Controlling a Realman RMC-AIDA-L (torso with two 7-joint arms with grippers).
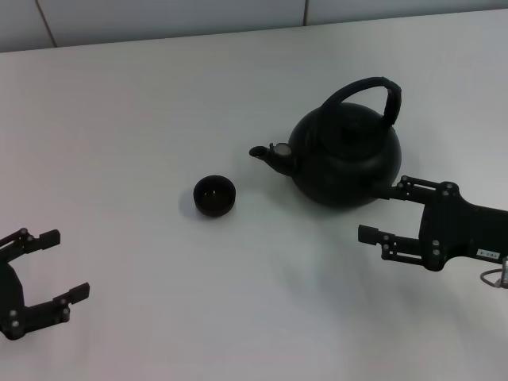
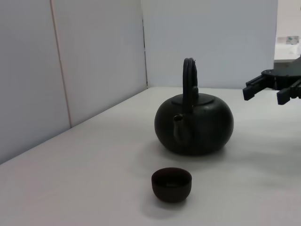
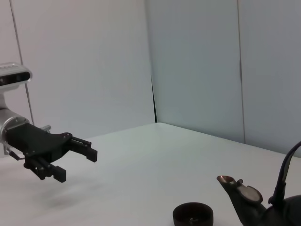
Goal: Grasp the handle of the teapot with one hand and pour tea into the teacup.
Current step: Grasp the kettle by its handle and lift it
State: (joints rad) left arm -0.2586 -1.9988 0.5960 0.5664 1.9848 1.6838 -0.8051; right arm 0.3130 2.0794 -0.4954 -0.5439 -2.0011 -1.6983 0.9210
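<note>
The matte black teapot (image 1: 345,156) sits upper right, spout toward the small teacup (image 1: 214,195) at centre. My right gripper (image 1: 379,213) gapes just beside it; my left gripper (image 1: 65,265), lower left, gapes too.

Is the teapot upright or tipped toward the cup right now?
Upright: the teapot sits flat on the table, handle arching overhead, spout facing the teacup. Neither tool touches it.

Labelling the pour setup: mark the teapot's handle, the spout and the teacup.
handle (image 1: 359,86), head view, top of the arch.
spout (image 1: 264,154), head view, its tip end.
teacup (image 1: 214,195), head view, centre of the bowl.
</note>
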